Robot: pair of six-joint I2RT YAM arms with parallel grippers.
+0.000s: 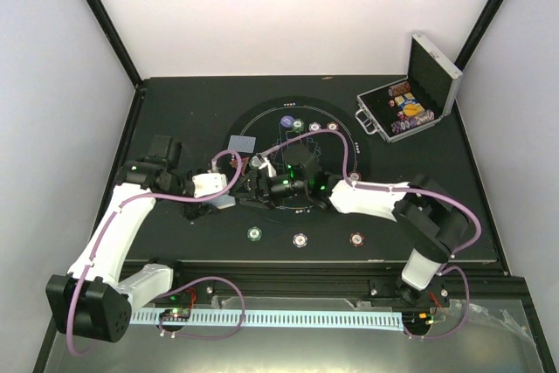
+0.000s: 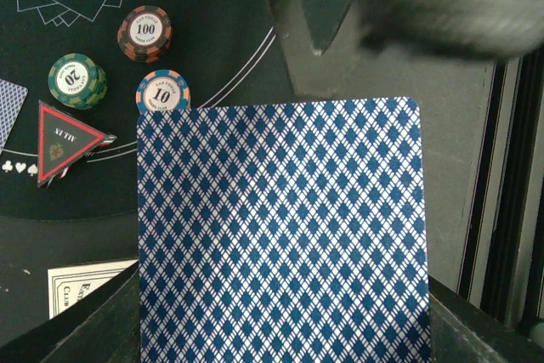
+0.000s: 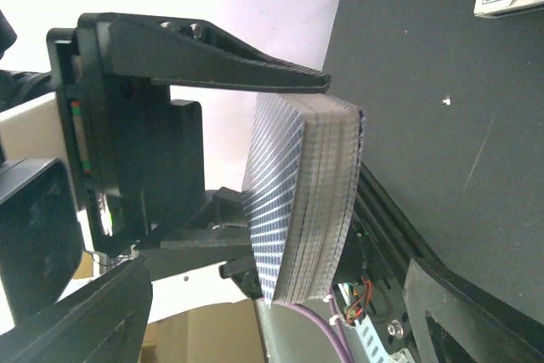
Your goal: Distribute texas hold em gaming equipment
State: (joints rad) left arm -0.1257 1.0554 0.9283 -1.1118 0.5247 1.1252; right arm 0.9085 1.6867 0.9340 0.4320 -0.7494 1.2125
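Card deck (image 2: pixel 280 235) in left end effector (image 3: pixel 285 180), far edge free

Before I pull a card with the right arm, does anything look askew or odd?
Only the deck clamped in the left gripper. In the right wrist view its cards sit staggered, with the free edge slanted and slightly bowed rather than flush. That could make it hard to take a single card. Nothing else stands out.
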